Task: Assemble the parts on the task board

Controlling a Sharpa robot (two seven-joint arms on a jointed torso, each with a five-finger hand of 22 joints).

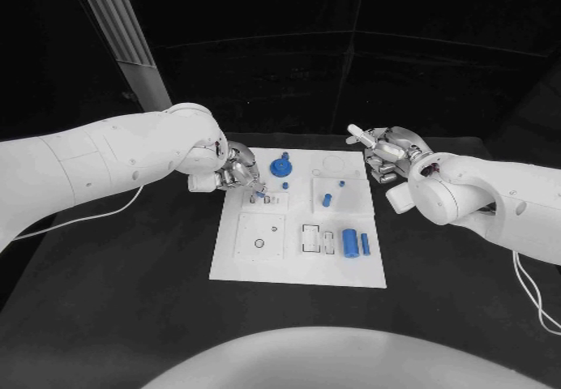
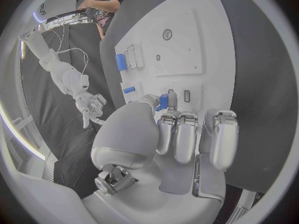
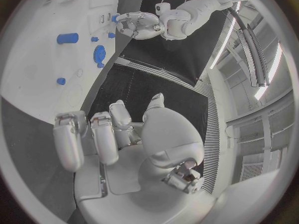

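The white task board lies in the middle of the table. My left hand is over its far left corner and pinches a small blue part between thumb and fingers, just above the board. A round blue part, a small blue peg, a large blue cylinder and a thin blue bar sit on the board. My right hand hovers off the far right corner, fingers apart, holding nothing.
The black table surrounds the board. A grey post rises at the far left. A white cable trails under my left arm, and another cable hangs by my right arm.
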